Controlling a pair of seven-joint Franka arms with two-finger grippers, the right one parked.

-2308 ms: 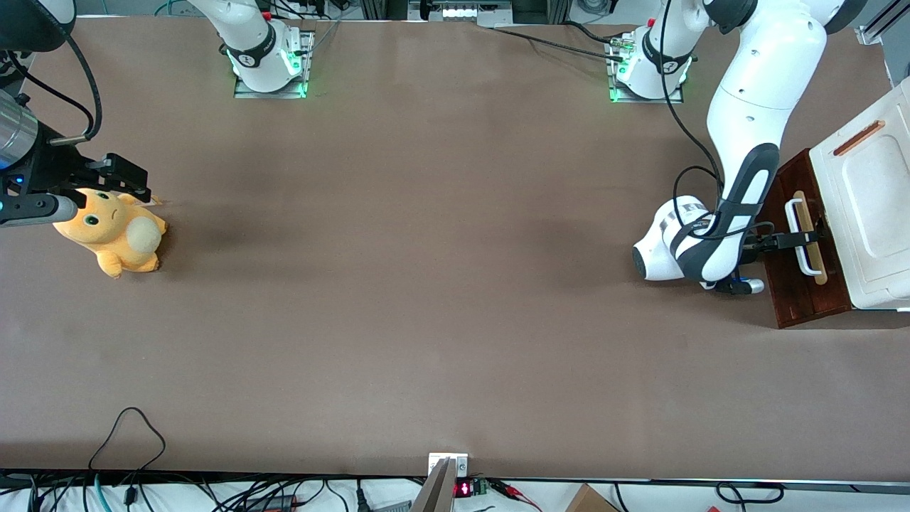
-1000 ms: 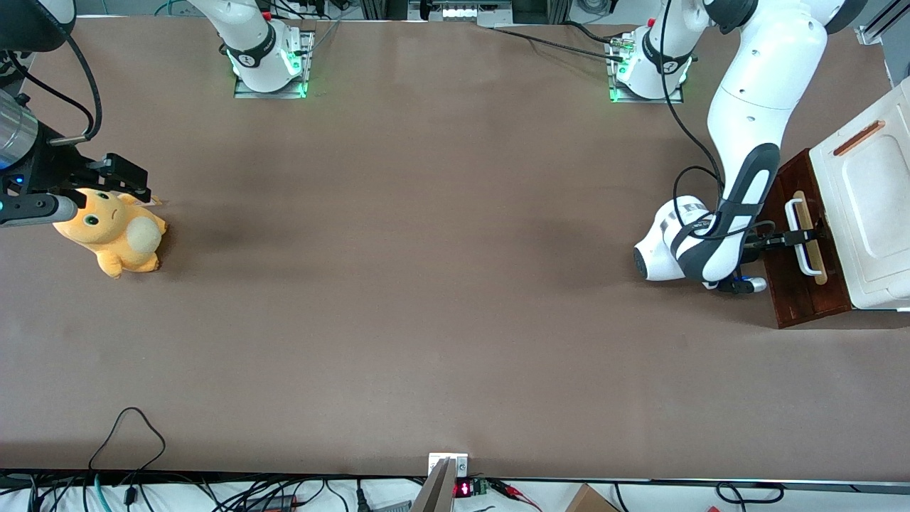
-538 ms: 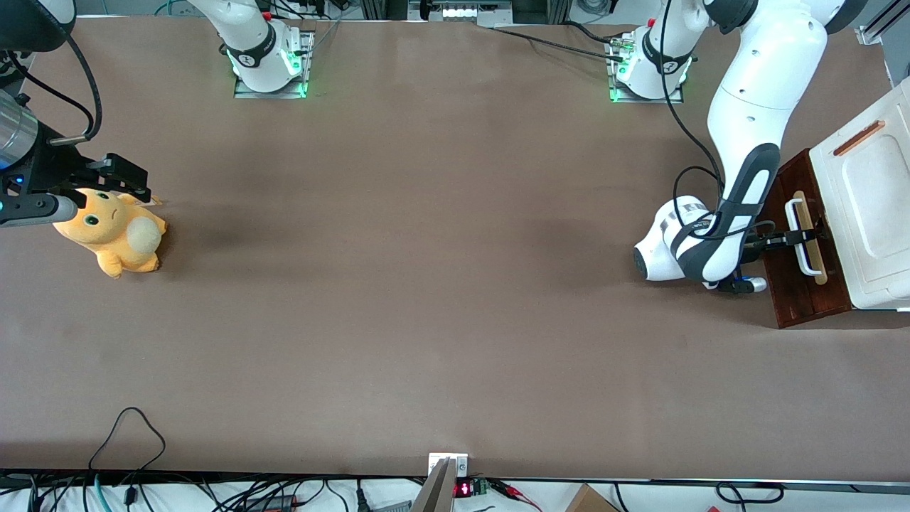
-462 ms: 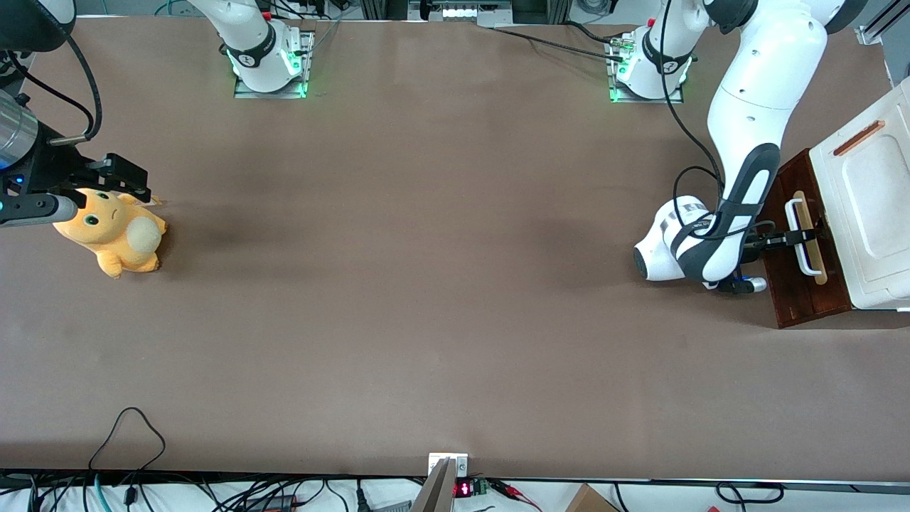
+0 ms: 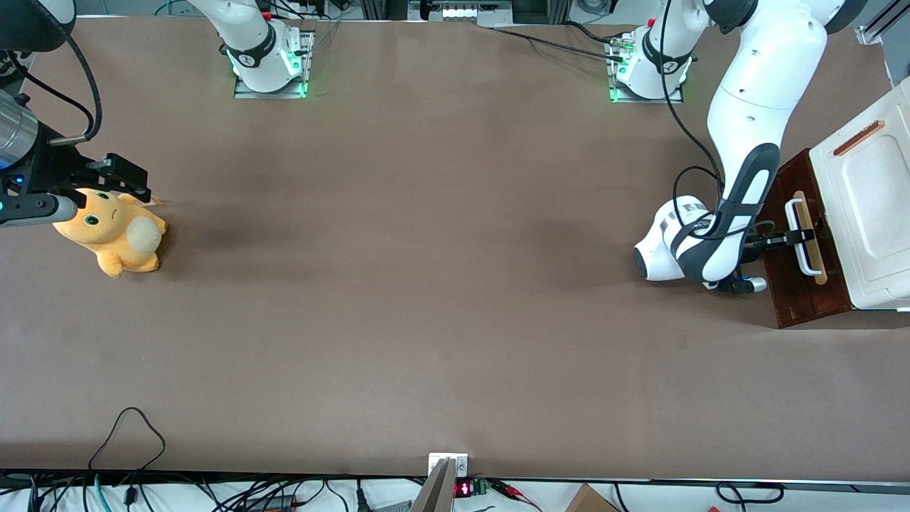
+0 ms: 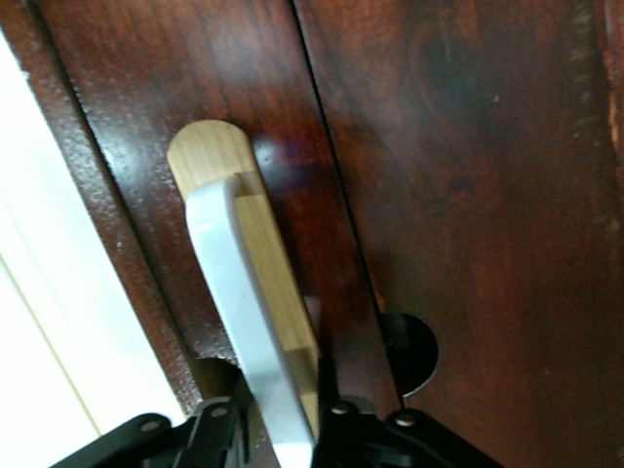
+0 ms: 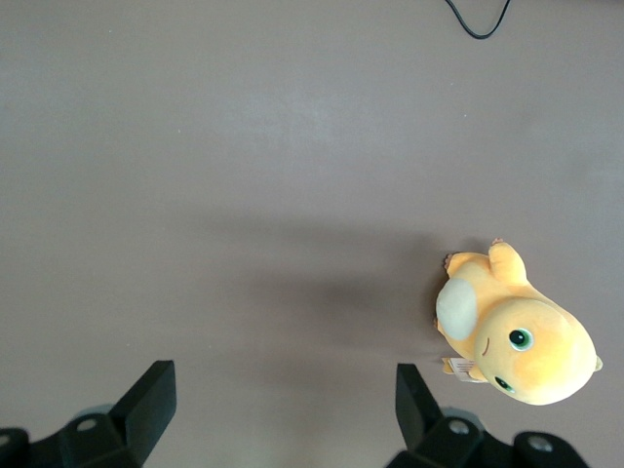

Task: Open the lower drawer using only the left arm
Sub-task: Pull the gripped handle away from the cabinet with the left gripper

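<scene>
The lower drawer (image 5: 800, 302) shows its dark red-brown front at the working arm's end of the table, under a white cabinet top (image 5: 871, 213). Its white bar handle (image 5: 804, 264) lies along a pale wood strip. The left arm (image 5: 746, 142) reaches down to it, and my gripper (image 5: 807, 238) sits at the middle of the handle. In the left wrist view the handle (image 6: 239, 292) runs between the black fingers (image 6: 210, 429), and the gripper (image 6: 278, 424) is shut on it against the drawer front (image 6: 127, 97).
An orange plush toy (image 5: 114, 231) lies at the parked arm's end of the table. A black cable loop (image 5: 128, 427) rests near the table edge closest to the front camera. Both arm bases (image 5: 647, 67) stand along the edge farthest from it.
</scene>
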